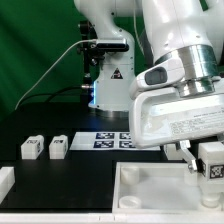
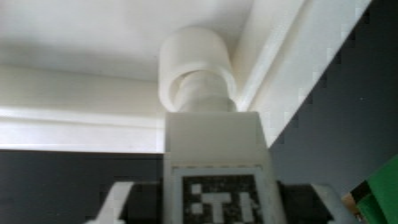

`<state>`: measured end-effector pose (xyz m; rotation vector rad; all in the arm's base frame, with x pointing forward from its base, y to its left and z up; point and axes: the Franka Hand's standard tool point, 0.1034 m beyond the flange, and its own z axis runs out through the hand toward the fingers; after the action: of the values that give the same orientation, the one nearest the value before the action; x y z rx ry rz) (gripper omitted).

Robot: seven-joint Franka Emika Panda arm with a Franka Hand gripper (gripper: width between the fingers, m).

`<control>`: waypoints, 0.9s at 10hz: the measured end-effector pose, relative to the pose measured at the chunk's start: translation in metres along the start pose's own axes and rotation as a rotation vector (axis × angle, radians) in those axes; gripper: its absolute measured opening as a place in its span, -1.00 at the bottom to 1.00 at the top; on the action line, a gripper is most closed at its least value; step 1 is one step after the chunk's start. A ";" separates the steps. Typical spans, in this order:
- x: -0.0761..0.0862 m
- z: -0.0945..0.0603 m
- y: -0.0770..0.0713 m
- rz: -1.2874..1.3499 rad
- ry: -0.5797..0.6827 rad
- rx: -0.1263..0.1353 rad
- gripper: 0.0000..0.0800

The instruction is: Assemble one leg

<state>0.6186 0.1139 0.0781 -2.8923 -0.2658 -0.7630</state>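
Note:
My gripper [image 1: 207, 160] is shut on a leg [image 1: 213, 166], a small white block with a black-and-white tag. It holds the leg just above the right side of the large white square moulded piece [image 1: 160, 192] at the front. In the wrist view the held leg [image 2: 217, 150] stands between my fingers [image 2: 121, 203], tag facing the camera. Its rounded end [image 2: 196, 65] points at the white moulded piece [image 2: 71, 100], which fills the background. Whether the end touches the piece cannot be told. Two more legs [image 1: 33, 148] [image 1: 58, 147] lie on the black table at the exterior view's left.
The marker board [image 1: 112, 140] lies flat behind the moulded piece, before the robot's base [image 1: 110, 85]. Another white part [image 1: 5, 180] shows at the exterior view's far left edge. A green backdrop stands behind.

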 end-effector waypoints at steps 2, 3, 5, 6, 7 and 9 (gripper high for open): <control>-0.005 0.003 0.001 0.002 -0.006 -0.001 -0.27; -0.009 0.007 0.001 0.004 -0.009 0.000 -0.27; -0.012 0.014 0.003 0.010 0.005 -0.006 -0.27; -0.011 0.015 0.003 0.010 0.018 -0.010 -0.27; -0.010 0.016 0.003 0.011 0.020 -0.010 -0.27; -0.009 0.016 0.002 0.011 0.021 -0.009 -0.27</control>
<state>0.6190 0.1139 0.0598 -2.8898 -0.2440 -0.7947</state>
